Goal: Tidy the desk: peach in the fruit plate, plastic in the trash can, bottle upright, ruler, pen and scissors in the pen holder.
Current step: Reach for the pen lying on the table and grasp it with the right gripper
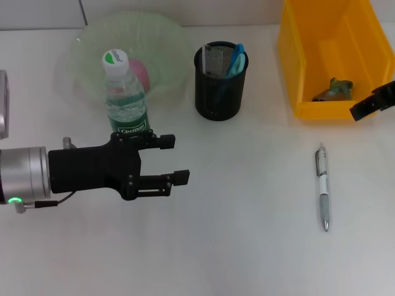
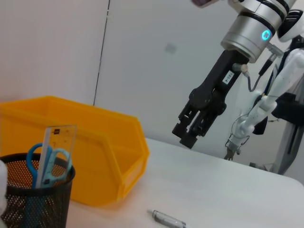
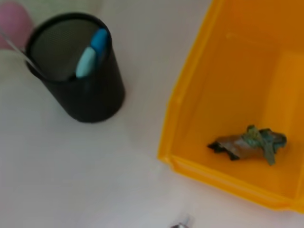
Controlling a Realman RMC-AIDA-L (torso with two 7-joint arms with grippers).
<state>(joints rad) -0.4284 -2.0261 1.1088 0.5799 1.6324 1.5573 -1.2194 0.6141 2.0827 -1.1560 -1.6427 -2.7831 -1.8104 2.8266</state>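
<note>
My left gripper (image 1: 171,160) is open and empty, just in front of the upright water bottle (image 1: 125,92). A pink peach (image 1: 141,73) lies in the green fruit plate (image 1: 86,43) behind the bottle. The black mesh pen holder (image 1: 220,81) holds blue scissors (image 1: 236,60) and a clear ruler (image 2: 58,142). A silver pen (image 1: 323,187) lies on the table at the right, apart from both grippers. My right gripper (image 1: 370,102) is open and empty by the front right of the yellow bin (image 1: 308,68). Crumpled plastic (image 1: 334,90) lies in that bin, and shows in the right wrist view (image 3: 249,142).
The white table (image 1: 247,234) runs back to a pale wall. The bin stands to the right of the pen holder, with a gap between them. The pen's push-button end shows in the right wrist view (image 3: 183,222).
</note>
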